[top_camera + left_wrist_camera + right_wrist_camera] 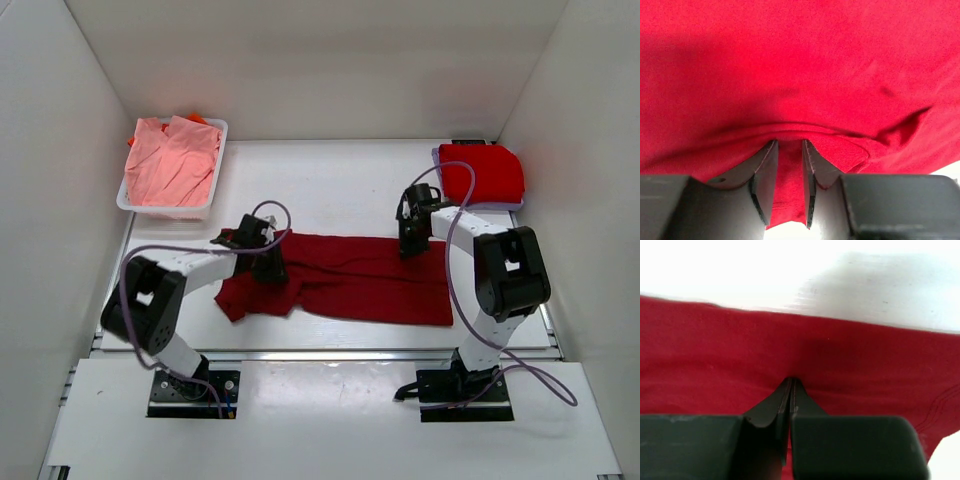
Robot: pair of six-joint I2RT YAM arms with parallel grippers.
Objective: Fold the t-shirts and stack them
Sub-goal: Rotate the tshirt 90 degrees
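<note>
The dark maroon t-shirt [370,285] lies in a long folded strip across the middle of the table. My left gripper [270,264] is down on its left part; in the left wrist view [789,142] the jaws stand a little apart with a ridge of the cloth between them. At the strip's back edge, a little short of its right end, my right gripper [412,242] has its fingers pressed together, pinching the maroon cloth [791,380]. The bright red t-shirt [483,175] sits folded at the back right. The salmon pink t-shirt [172,160] lies crumpled at the back left.
A shallow white tray [165,209] at the back left holds the pink shirt. White walls close in the left, right and back sides. Purple cables loop over both arms.
</note>
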